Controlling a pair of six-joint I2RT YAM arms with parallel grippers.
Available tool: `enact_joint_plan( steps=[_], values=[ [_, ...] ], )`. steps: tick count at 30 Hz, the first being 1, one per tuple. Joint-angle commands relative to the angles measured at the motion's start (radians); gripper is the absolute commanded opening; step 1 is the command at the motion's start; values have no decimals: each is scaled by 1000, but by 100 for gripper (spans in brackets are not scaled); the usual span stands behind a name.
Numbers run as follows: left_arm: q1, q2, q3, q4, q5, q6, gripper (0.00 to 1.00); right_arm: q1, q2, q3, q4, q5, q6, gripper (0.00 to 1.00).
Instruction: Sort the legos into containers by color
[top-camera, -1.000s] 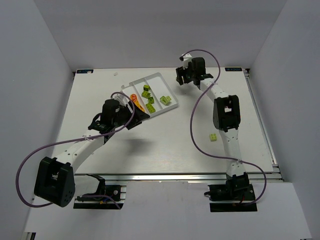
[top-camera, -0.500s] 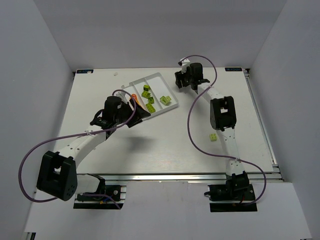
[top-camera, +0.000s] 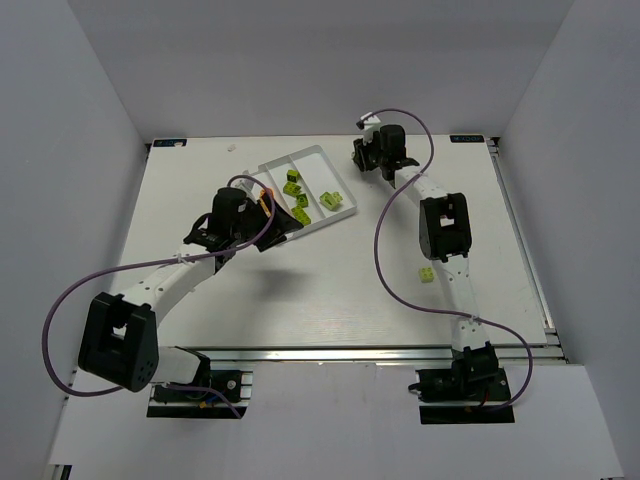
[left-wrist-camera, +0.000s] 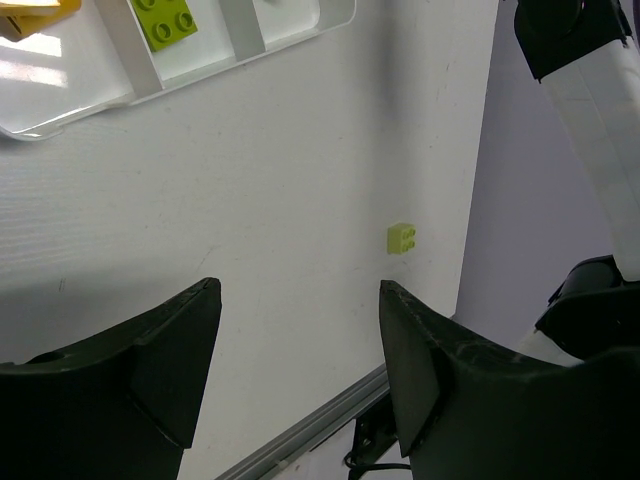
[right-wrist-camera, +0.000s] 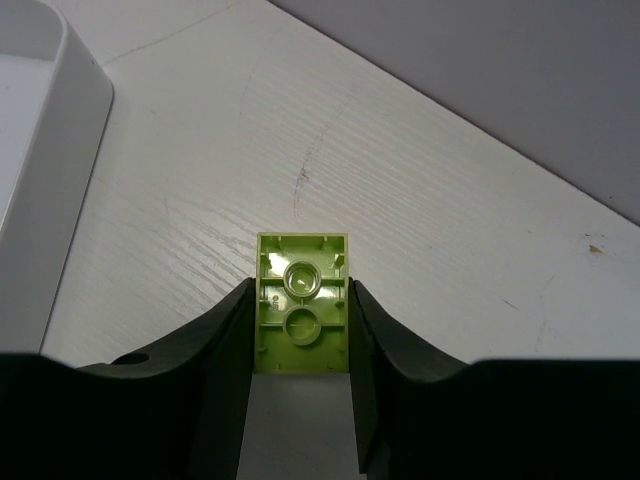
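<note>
White desk (top-camera: 300, 290) carries the tray (top-camera: 284, 163) at 12 o'clock. Off its 2 o'clock corner, right hand (right-wrist-camera: 300, 305) pinches a lime lego (right-wrist-camera: 301, 268). Left hand (left-wrist-camera: 298, 300) gapes wide, empty.

Open counter, few obstacles
Counter (top-camera: 300, 300) bare across the near middle; the tray (top-camera: 308, 163), one loose lego (top-camera: 427, 274) and a purple cable (top-camera: 383, 262) intrude.

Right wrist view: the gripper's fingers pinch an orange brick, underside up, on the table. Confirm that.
Wrong colour. The brick pinched in the right gripper is lime green, not orange. It is underside up on the table, as the right wrist view shows.
</note>
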Motion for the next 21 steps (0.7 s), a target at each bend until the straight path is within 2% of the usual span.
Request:
enact_joint_plan(
  steps=[1, 6, 7, 10, 14, 21],
  values=[
    [-13, 0, 48, 4, -2, 10, 74, -13, -39, -24, 96, -32, 17, 0],
    [-13, -4, 33, 27, -3, 9, 74, -24, -239, -196, 191, -219, 43, 0],
    [-13, -6, 30, 34, -2, 7, 74, -21, -262, -215, 190, -303, 47, 0],
    [-13, -9, 17, 54, -5, 9, 74, -10, -342, -261, 162, -423, 63, 0],
    [-13, -3, 16, 74, 10, 12, 74, 31, -402, -313, 141, -443, 82, 0],
    [-13, -21, 4, 81, 15, 20, 74, 106, -366, -292, 21, -421, 44, 0]
  ],
)
